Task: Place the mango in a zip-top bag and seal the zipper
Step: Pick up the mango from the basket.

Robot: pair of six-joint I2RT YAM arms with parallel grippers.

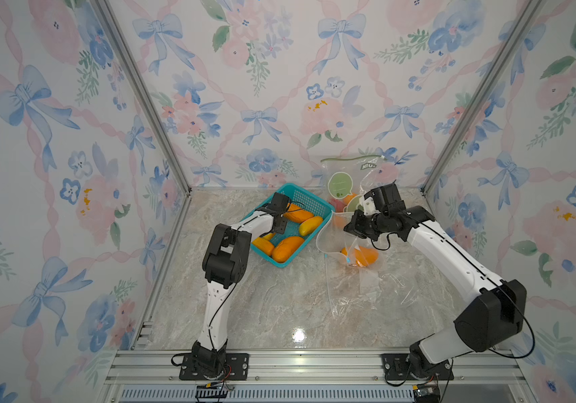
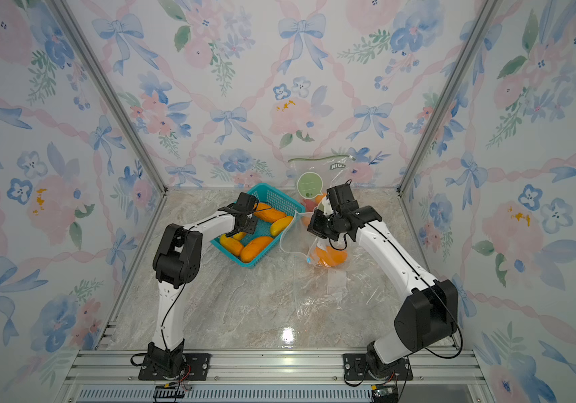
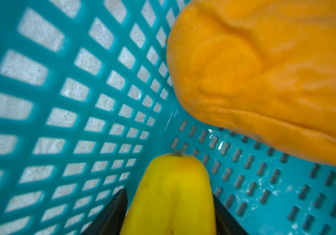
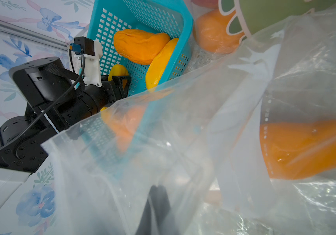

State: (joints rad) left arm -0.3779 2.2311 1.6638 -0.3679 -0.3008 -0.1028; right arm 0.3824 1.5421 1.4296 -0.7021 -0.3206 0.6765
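My left gripper (image 1: 277, 226) reaches down into the teal basket (image 1: 315, 201), its two black fingers pressed on either side of a yellow mango (image 3: 173, 213); a bit of that mango (image 1: 267, 236) shows beside the gripper in both top views. My right gripper (image 1: 352, 225) is shut on the rim of the clear zip-top bag (image 1: 332, 240) and holds its mouth up and open toward the basket. Through the plastic its fingertips (image 4: 159, 189) show pinched together. An orange mango (image 1: 361, 256) lies inside that bag.
The basket holds more mangoes: an orange one (image 1: 288, 248) at the near end, a yellow one (image 1: 311, 225) and an orange one (image 1: 298, 213) farther back. A second bag with a green logo (image 1: 346, 181) leans on the back wall with fruit inside.
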